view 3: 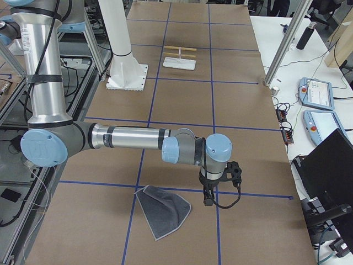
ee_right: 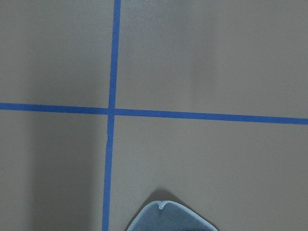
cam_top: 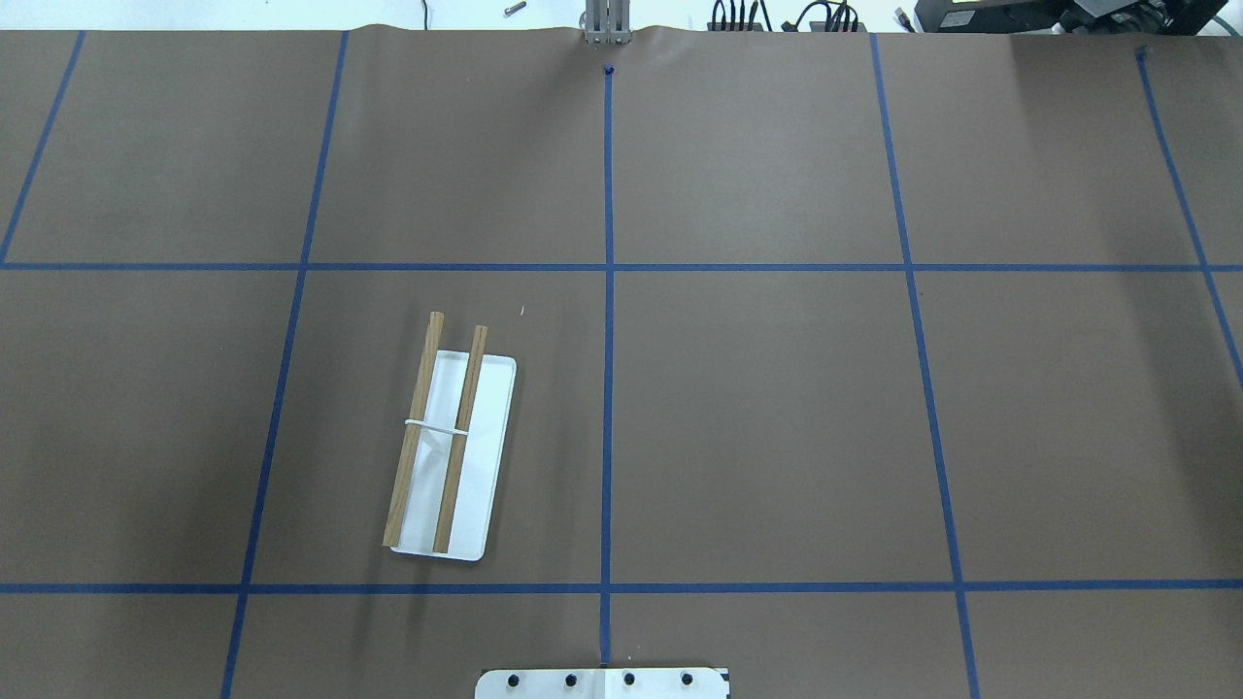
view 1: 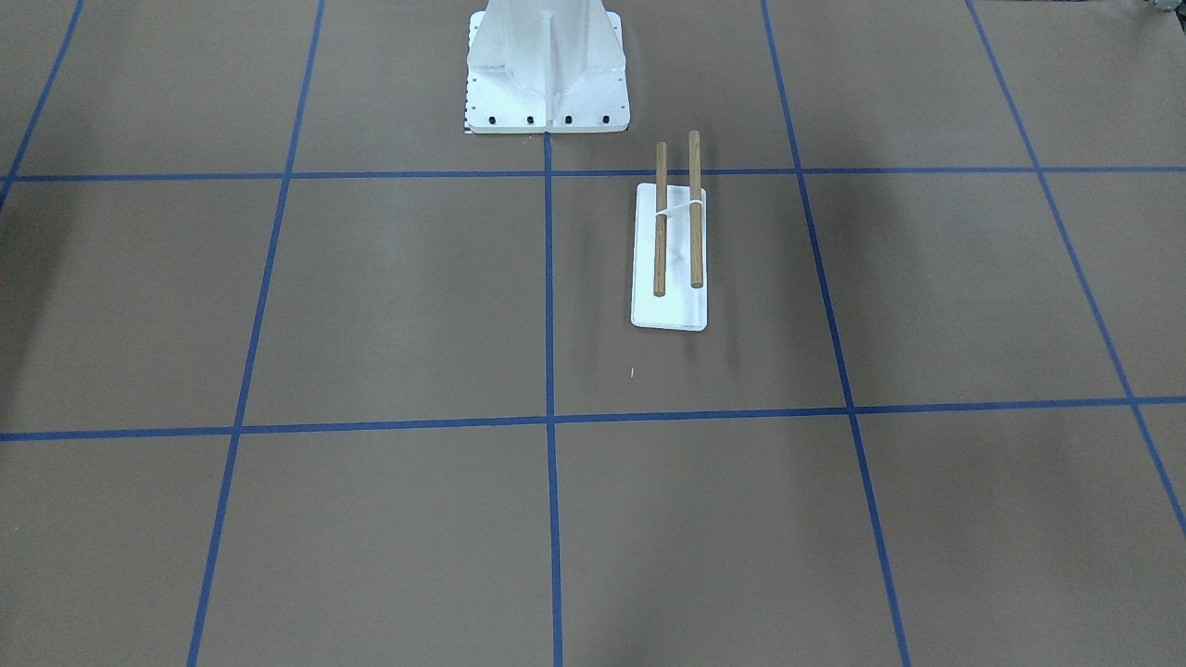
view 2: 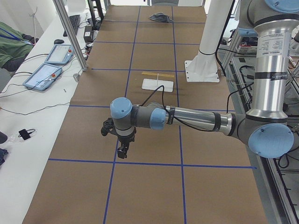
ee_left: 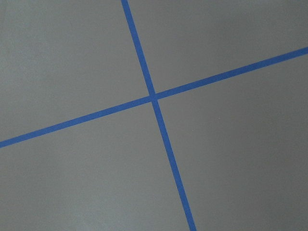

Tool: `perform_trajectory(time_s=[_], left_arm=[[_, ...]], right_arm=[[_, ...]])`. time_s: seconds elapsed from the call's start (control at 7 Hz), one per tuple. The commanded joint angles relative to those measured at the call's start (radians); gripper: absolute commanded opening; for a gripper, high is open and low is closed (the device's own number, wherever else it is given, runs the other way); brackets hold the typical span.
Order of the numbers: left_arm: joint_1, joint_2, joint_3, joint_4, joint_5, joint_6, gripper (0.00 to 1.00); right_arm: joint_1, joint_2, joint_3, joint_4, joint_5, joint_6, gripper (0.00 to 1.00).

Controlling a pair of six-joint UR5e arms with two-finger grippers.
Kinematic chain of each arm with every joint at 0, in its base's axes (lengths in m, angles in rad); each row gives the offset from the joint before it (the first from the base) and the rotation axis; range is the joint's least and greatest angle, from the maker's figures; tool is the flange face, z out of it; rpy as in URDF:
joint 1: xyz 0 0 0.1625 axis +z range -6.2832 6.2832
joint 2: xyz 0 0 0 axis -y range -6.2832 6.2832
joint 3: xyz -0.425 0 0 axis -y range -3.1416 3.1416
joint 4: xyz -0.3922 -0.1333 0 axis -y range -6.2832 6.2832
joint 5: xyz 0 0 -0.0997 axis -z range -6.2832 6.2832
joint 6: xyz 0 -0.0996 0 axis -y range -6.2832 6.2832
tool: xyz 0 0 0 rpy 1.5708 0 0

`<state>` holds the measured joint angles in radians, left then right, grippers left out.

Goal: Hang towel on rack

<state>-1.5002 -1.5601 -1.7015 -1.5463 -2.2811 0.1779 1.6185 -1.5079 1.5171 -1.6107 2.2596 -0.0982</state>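
Exterior right shows the small dark grey cloth towel [view 3: 164, 212] with a pale stitched edge. It lies flat on the brown paper table [view 3: 237, 99], at the end on the robot's right. The black right gripper [view 3: 208, 200] points down at the towel's 3 o'clock, near it but not touching it. I cannot tell if its fingers are apart or together.

Far off at the towel's 12 o'clock stands the white flat-based rack [view 3: 179, 62] with two brown wooden rods.

The right wrist view shows one round towel corner at 6 o'clock.

In exterior left, the black left gripper [view 2: 122, 151] points down over the table, and its grip cannot be told either. The left wrist view shows only crossing blue tape lines [ee_left: 154, 97].
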Motion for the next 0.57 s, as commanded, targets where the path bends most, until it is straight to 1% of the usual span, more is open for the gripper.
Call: perform_trajectory(time_s=[0.0, 0.29, 0.43], left_arm=[[0.0, 0.002, 0.0, 0.002, 0.0, 0.002, 0.99], [0.0, -0.005, -0.015, 0.003, 0.006, 0.002, 0.99], [0.0, -0.026, -0.023, -0.005, 0.014, -0.002, 0.99]], right_arm=[[0.0, 0.0, 0.002, 0.0, 0.0, -0.002, 1.0], [0.0, 0.0, 0.002, 0.0, -0.002, -0.002, 1.0], [0.0, 0.0, 0.008, 0.002, -0.003, -0.006, 1.0]])
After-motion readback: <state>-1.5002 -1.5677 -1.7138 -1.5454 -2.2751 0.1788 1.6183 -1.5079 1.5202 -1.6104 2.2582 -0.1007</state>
